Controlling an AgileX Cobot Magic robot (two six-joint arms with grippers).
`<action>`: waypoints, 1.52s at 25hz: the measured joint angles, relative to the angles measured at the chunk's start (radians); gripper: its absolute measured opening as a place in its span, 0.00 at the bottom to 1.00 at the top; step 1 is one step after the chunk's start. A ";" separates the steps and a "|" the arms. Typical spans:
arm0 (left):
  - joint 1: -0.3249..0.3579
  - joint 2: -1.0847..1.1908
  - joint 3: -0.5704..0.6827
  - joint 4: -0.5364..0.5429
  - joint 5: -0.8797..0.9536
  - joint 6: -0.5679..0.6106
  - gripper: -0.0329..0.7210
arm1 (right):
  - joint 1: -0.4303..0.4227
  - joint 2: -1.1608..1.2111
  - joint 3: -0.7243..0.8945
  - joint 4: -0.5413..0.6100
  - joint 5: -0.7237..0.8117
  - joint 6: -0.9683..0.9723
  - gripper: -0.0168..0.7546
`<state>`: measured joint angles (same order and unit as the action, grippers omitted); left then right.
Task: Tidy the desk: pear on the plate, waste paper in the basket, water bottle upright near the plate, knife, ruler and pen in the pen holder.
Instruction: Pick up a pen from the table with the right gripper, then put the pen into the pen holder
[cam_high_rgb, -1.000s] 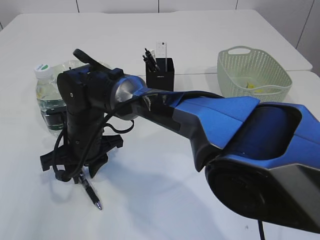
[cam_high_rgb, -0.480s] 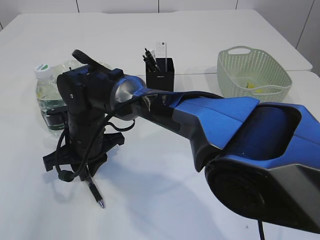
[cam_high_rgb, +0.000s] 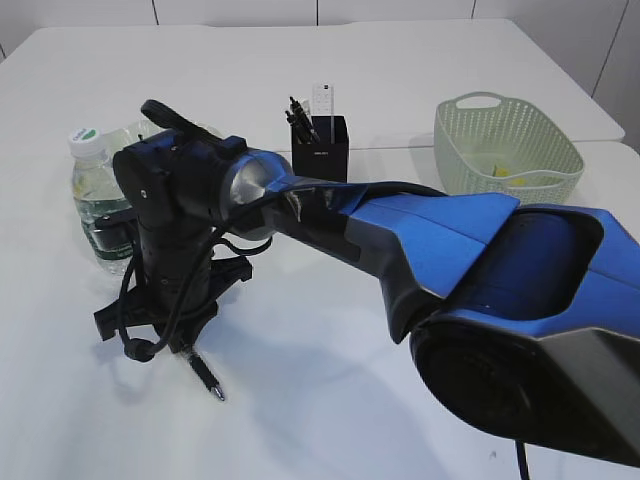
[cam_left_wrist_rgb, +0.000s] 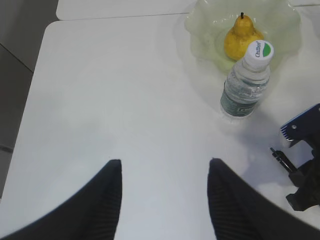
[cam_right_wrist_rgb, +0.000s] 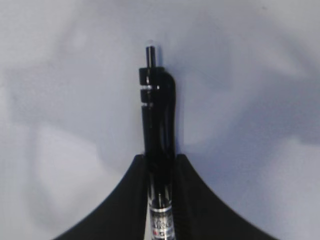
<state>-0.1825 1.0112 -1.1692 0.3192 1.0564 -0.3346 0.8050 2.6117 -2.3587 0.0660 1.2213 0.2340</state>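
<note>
The step in hand is the pen: the pear, the bottle and the paper look already placed, judging from how they lie.

At the far left, the clear plastic water bottle (cam_high_rgb: 97, 198) with a white and green cap stands upright, and the yellow pear (cam_left_wrist_rgb: 242, 37) sits on the pale translucent plate (cam_left_wrist_rgb: 200, 30) at 1 o'clock from the bottle, touching or almost touching it. The cap carries green writing, too small to read with certainty; the dark band label on the bottle is also not legible.

The left gripper (cam_left_wrist_rgb: 162, 200) hangs over bare white table (cam_left_wrist_rgb: 110, 100) with its two black jaws spread and nothing between them.

At 5 o'clock from the bottle, the right gripper (cam_right_wrist_rgb: 160, 172) points down at the table and its jaws are pinching the black ballpoint pen (cam_right_wrist_rgb: 159, 125) on its barrel. In the exterior view the pen tip sticks out at 5 o'clock below the gripper, near the table. Small print on the clear part of the barrel is unreadable.

Next move, as I judge: lift the pen, carry it toward 1 o'clock to the black square pen holder (cam_high_rgb: 321, 150), turn it upright and release it. The holder has a small white label, not readable, and it already holds some dark tools and a white ruler.

At the far right, the pale green woven plastic basket (cam_high_rgb: 508, 145) contains something yellowish.
</note>
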 joint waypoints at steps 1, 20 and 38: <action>0.000 0.000 0.000 0.000 0.000 0.000 0.56 | 0.000 -0.002 0.000 -0.003 0.000 -0.004 0.18; 0.000 0.000 0.000 0.000 0.033 0.000 0.56 | 0.000 -0.159 0.002 -0.098 0.012 -0.010 0.18; 0.000 0.000 0.000 -0.003 -0.023 0.000 0.55 | -0.115 -0.317 0.074 -0.293 0.023 0.019 0.18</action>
<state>-0.1825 1.0112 -1.1692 0.3161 1.0337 -0.3346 0.6900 2.2945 -2.2851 -0.2272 1.2438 0.2528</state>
